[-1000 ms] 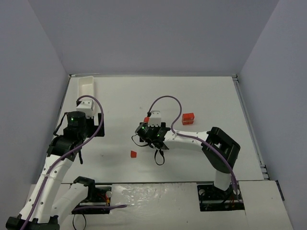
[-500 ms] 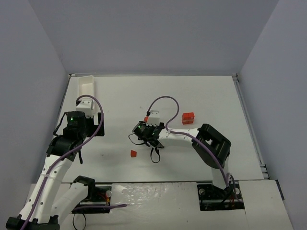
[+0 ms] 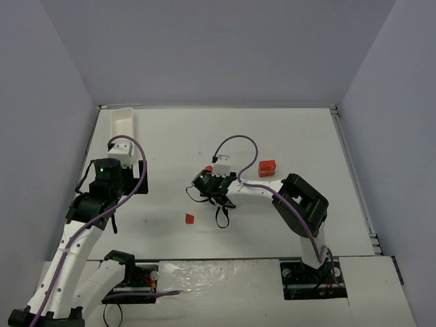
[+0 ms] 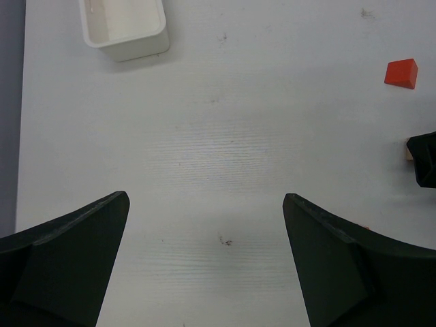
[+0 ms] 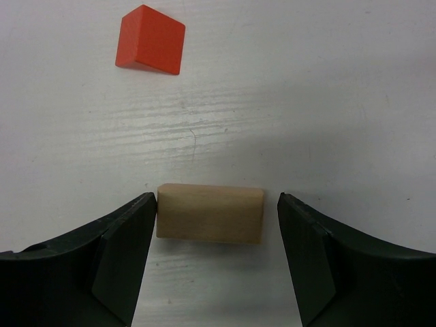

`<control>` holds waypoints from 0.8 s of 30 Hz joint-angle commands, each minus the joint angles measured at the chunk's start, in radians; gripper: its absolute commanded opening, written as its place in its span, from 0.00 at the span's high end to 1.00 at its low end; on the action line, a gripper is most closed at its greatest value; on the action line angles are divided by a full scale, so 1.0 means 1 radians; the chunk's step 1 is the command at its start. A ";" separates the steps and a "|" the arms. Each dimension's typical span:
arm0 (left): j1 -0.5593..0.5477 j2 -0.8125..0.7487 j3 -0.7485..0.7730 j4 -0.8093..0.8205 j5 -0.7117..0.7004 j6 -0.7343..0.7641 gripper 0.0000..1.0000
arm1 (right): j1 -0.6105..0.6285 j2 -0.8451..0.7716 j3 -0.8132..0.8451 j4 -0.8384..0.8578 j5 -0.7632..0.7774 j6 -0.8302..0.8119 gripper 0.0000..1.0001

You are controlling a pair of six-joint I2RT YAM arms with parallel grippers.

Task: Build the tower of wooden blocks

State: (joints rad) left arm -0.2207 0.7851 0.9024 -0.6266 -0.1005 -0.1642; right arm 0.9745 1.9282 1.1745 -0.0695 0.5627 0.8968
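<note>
Pale tan rectangular wooden block (image 5: 210,213) sits squarely between the open fingers of the right gripper (image 5: 214,201), long axis running finger to finger. The left gripper (image 4: 206,197) is open too, well apart.

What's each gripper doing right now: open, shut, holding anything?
Left gripper: open, empty.
Right gripper: open, straddling the pale tan rectangular wooden block, not clamped on it.

triangular piece beyond block (image 5: 210,213), tray (image 3: 123,126) back-left corner
</note>
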 commanded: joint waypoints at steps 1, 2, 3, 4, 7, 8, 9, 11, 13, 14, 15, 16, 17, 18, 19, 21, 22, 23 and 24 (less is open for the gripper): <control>0.002 -0.006 0.007 0.045 0.001 0.006 0.05 | -0.005 -0.049 -0.019 0.002 0.034 -0.054 0.33; 0.002 -0.006 0.006 0.045 0.001 0.006 0.05 | -0.007 -0.057 -0.026 0.002 0.028 -0.067 0.34; 0.003 -0.007 0.006 0.045 0.002 0.006 0.05 | -0.011 -0.068 -0.034 0.002 0.016 -0.092 0.35; 0.002 -0.006 0.006 0.045 0.002 0.006 0.05 | -0.020 -0.073 -0.043 0.006 0.006 -0.102 0.36; 0.003 -0.008 0.006 0.045 0.002 0.005 0.05 | -0.038 -0.107 -0.069 0.019 -0.033 -0.187 0.37; 0.003 -0.008 0.006 0.045 0.002 0.005 0.05 | -0.044 -0.118 -0.079 0.026 -0.041 -0.213 0.37; 0.003 -0.007 0.006 0.045 0.002 0.006 0.05 | -0.053 -0.127 -0.090 0.032 -0.047 -0.232 0.37; 0.002 -0.007 0.006 0.045 0.002 0.006 0.05 | -0.075 -0.168 -0.120 0.058 -0.085 -0.288 0.38; 0.003 -0.006 0.006 0.045 0.002 0.006 0.05 | -0.107 -0.196 -0.148 0.072 -0.130 -0.327 0.38; 0.002 -0.006 0.006 0.044 0.002 0.006 0.05 | -0.126 -0.208 -0.158 0.087 -0.160 -0.354 0.37; 0.002 -0.006 0.005 0.044 0.002 0.006 0.05 | -0.141 -0.219 -0.168 0.097 -0.181 -0.376 0.36; 0.003 -0.006 0.004 0.045 0.002 0.006 0.05 | -0.150 -0.230 -0.175 0.098 -0.188 -0.391 0.34; 0.003 -0.006 0.004 0.045 0.002 0.006 0.05 | -0.155 -0.241 -0.181 0.099 -0.193 -0.403 0.33; 0.003 -0.006 0.004 0.045 0.002 0.006 0.05 | -0.158 -0.253 -0.187 0.099 -0.198 -0.413 0.31; 0.003 -0.004 0.006 0.045 0.002 0.006 0.05 | -0.158 -0.253 -0.190 0.097 -0.201 -0.418 0.30; 0.001 -0.001 0.006 0.045 0.005 0.005 0.05 | -0.161 -0.267 -0.193 0.097 -0.208 -0.429 0.28; 0.001 0.000 0.004 0.046 0.005 0.005 0.05 | -0.161 -0.273 -0.194 0.096 -0.211 -0.425 0.27; 0.001 0.000 0.005 0.046 0.005 0.005 0.05 | -0.162 -0.280 -0.194 0.096 -0.213 -0.411 0.27; 0.001 0.001 0.006 0.045 0.005 0.005 0.05 | -0.163 -0.286 -0.194 0.096 -0.215 -0.389 0.26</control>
State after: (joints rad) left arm -0.2207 0.7834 0.9019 -0.6269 -0.1001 -0.1642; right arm 0.8050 1.7117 0.9794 -0.0032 0.3673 0.5096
